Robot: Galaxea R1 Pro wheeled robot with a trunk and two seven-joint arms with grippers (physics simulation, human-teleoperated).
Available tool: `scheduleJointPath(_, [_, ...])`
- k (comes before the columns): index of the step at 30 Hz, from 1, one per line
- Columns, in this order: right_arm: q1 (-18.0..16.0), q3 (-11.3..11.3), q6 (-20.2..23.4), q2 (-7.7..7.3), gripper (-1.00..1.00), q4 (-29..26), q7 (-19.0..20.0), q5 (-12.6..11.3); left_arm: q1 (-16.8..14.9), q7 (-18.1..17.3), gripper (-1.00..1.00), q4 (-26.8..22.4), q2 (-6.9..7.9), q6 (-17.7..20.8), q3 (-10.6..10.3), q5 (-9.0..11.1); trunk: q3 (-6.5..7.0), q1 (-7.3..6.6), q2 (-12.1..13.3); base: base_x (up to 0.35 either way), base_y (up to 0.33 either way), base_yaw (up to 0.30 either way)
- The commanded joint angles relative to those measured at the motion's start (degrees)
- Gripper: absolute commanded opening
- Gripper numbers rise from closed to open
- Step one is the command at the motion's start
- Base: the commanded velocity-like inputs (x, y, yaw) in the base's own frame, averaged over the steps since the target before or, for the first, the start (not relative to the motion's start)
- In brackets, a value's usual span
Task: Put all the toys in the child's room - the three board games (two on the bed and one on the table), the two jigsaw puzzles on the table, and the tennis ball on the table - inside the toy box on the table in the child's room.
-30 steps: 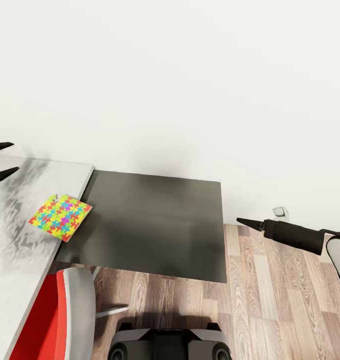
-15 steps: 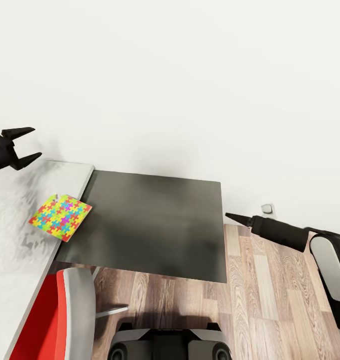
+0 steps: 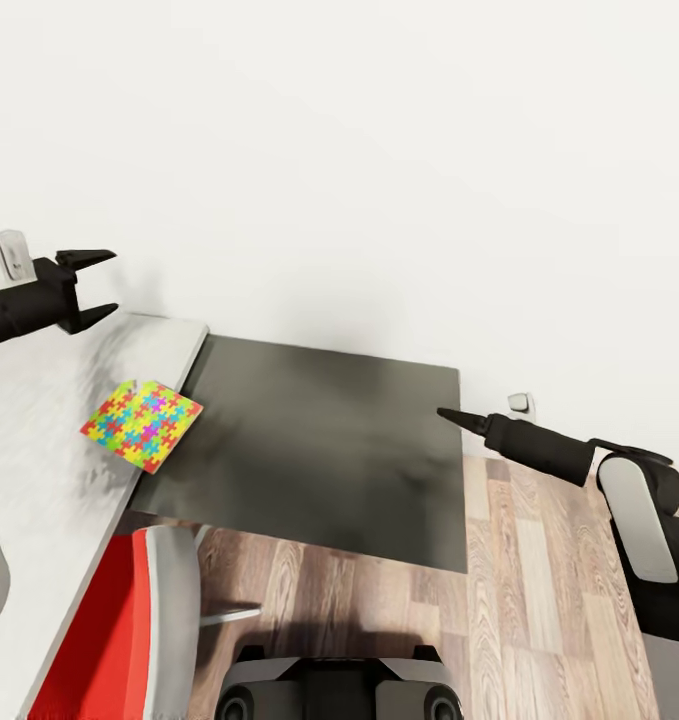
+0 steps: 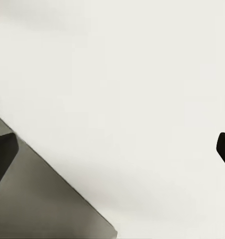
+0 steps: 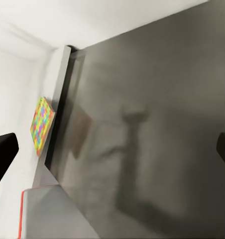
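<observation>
Jigsaw puzzle (image 3: pixel 142 425): flat, card-like, printed in bright multicolour, matt. Table (image 3: pixel 39 420): pale grey top, smooth, with a faint mottled sheen. Dark panel (image 3: pixel 319 450) beside it: charcoal, smooth, matt with soft cloudy reflections. Floor (image 3: pixel 539 600): wood-grain planks, brown, low sheen. Chair (image 3: pixel 119 640): red seat surface with grey, plastic-looking edge. Wall (image 3: pixel 379 150): plain off-white, matt. Left gripper (image 3: pixel 97 285) and right gripper (image 3: pixel 449 414): black, matt, plastic-looking.
</observation>
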Motion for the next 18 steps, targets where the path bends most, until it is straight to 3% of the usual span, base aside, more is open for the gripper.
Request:
scheduleJointPath(1, [-0.04, -0.08, 0.23, 0.01, 1.00, -0.01, 0.52, 0.46, -0.07, 0.69, 1.00, -0.04, -0.03, 0.13, 0.05, 0.54, -0.07, 0.03, -0.09, 0.000, 0.000, 0.226])
scheduleJointPath(3, [-0.65, 0.07, 0.23, 0.54, 1.00, 0.20, 0.05, 0.41, 0.00, 5.70, 1.00, -2.47, -0.79, -1.47, -0.06, 1.87, -0.07, 0.03, -0.09, 0.000, 0.000, 0.242])
scheduleJointPath(6, [-0.96, 0.14, 0.23, 0.77, 1.00, 0.36, -0.13, 0.39, -0.01, 8.09, 1.00, -3.74, -1.06, -2.18, -0.24, 2.35, -0.07, 0.03, -0.09, 0.000, 0.000, 0.251])
scheduleJointPath(9, [-1.69, 0.26, 0.23, 1.19, 1.00, 1.14, -0.49, 0.36, -0.15, 14.07, 1.00, -7.29, -1.70, -3.87, -1.36, 3.41, -0.07, 0.03, -0.09, 0.000, 0.000, 0.264])
scheduleJointPath(18, [-2.70, 0.35, 0.23, 1.50, 1.00, 2.49, -0.74, 0.33, -0.44, 19.09, 1.00, -10.56, -2.52, -5.90, -2.96, 5.41, -0.07, 0.03, -0.09, 0.000, 0.000, 0.275])
